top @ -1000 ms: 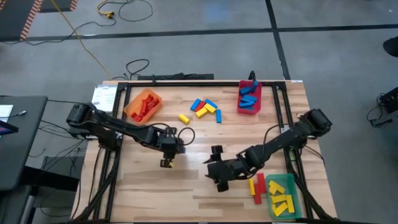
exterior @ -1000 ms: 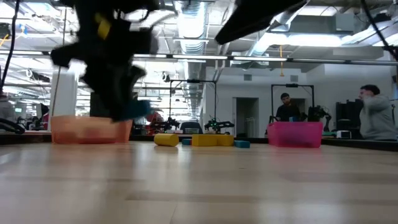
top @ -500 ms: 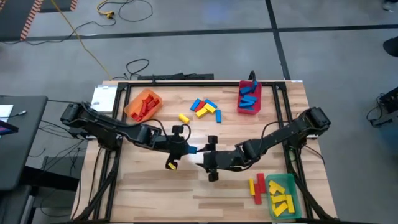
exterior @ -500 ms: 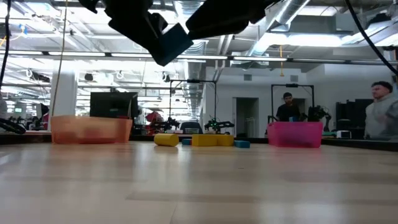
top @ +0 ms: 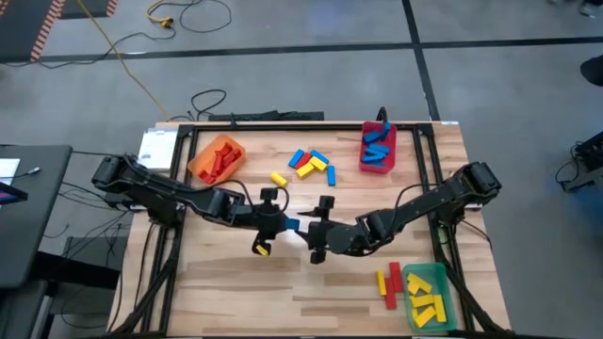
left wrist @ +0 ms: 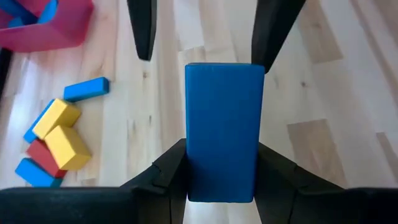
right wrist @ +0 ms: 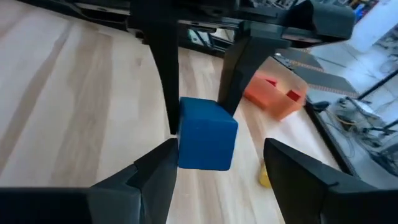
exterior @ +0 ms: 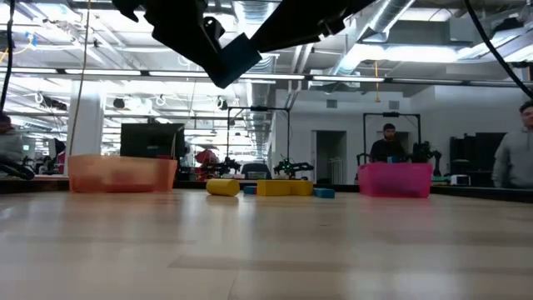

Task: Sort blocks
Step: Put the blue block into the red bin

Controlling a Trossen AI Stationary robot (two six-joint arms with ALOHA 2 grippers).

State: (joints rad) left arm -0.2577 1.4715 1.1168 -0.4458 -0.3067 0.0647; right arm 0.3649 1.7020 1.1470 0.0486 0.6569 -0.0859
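Observation:
A blue block [top: 291, 226] is up in the air over the table's middle, held by my left gripper [top: 286, 226], which is shut on it. The left wrist view shows the block [left wrist: 224, 130] lengthwise between that gripper's fingers. My right gripper [top: 314, 235] is open and faces the left one from the table's right. Its two fingers [left wrist: 144, 31] stand on either side of the block's free end [right wrist: 206, 134]; whether one touches it, I cannot tell. Loose red, blue and yellow blocks [top: 311, 165] lie flat toward the far edge. My left gripper pinches the blue block's near part [left wrist: 221, 180] between its two fingers [left wrist: 166, 177], coming steeply down from the table's left, fingers along the block. The block is lifted clear of the table [exterior: 237, 58] and sticks out beyond the fingertips toward the right gripper.
An orange bin [top: 217, 158] with red blocks is far left, a pink bin [top: 378, 151] with blue blocks far right, and a green bin [top: 426, 294] with yellow blocks near right. Red and yellow blocks [top: 388, 282] lie beside the green bin. People stand in the room beyond.
My left gripper has risen from near the tabletop and moved toward the table's right, carrying the blue block up clear. My right gripper has moved from the near right toward the far left, up to the block, and its fingers now flank the block's free end.

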